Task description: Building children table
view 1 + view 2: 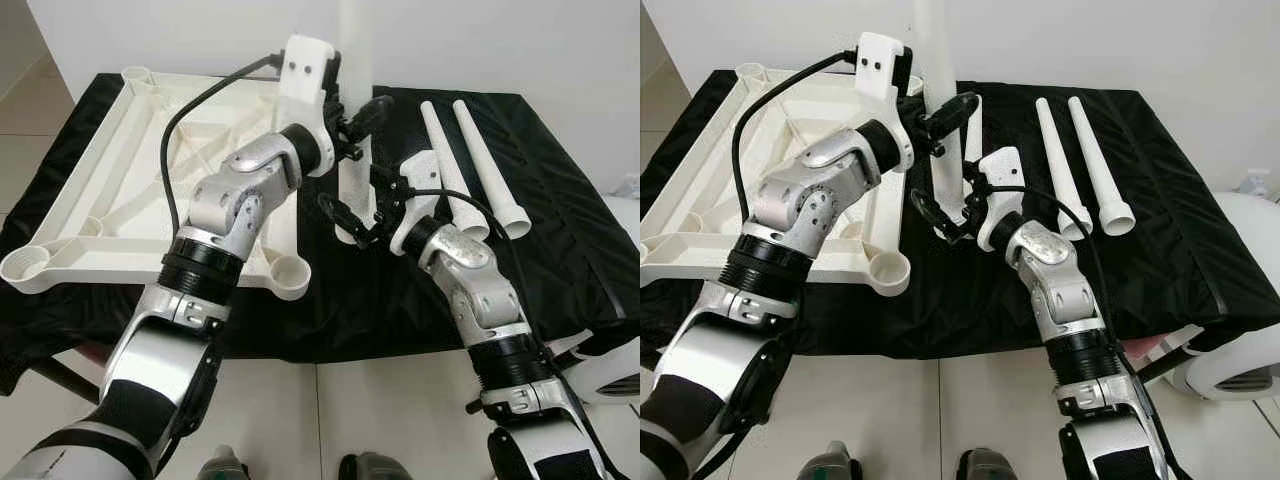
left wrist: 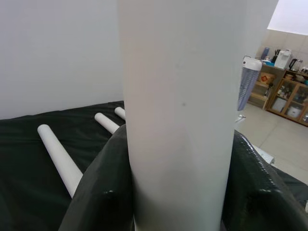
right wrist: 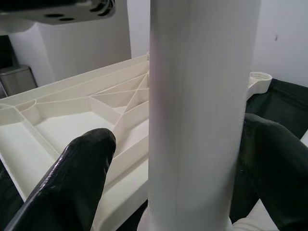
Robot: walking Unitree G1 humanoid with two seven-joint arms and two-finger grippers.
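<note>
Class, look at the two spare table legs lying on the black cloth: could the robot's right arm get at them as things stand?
Probably not yet. The spare legs lie unobstructed just beside the right gripper, but that gripper is around the upright leg, which the left gripper holds. It would have to draw back first.
</note>
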